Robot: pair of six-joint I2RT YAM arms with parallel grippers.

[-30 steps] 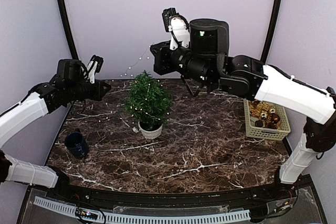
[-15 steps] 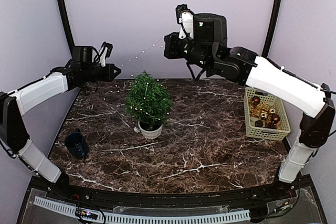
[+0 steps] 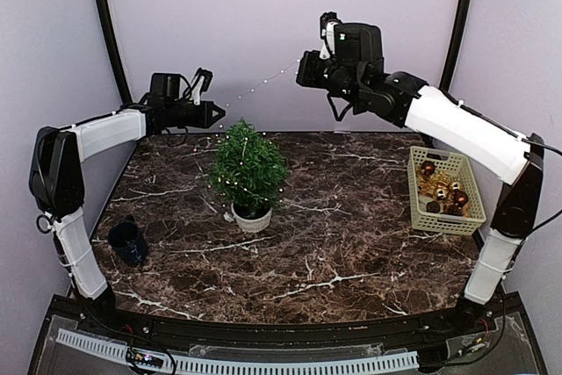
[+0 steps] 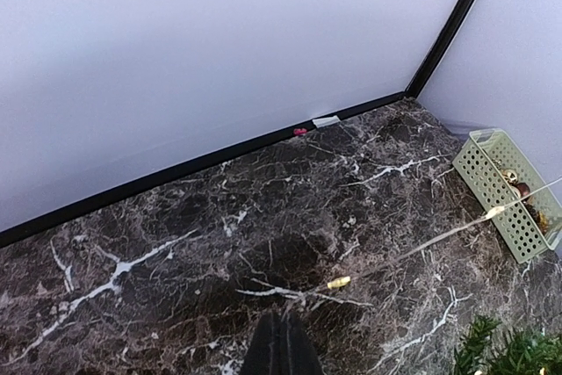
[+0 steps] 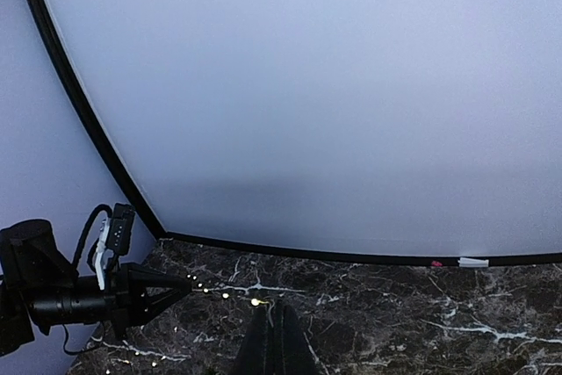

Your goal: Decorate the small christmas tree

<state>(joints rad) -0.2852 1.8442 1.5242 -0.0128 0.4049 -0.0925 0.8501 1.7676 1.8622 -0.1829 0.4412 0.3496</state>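
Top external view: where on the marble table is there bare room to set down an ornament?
Bare room lies between the small green christmas tree and the beige slotted basket, and along the front, right of the dark blue mug. Crowded above the tree, where the light string runs.

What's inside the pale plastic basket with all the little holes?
The pale plastic basket holds a heap of shiny gold and dark round ornaments. Whatever lies beneath the heap is covered.
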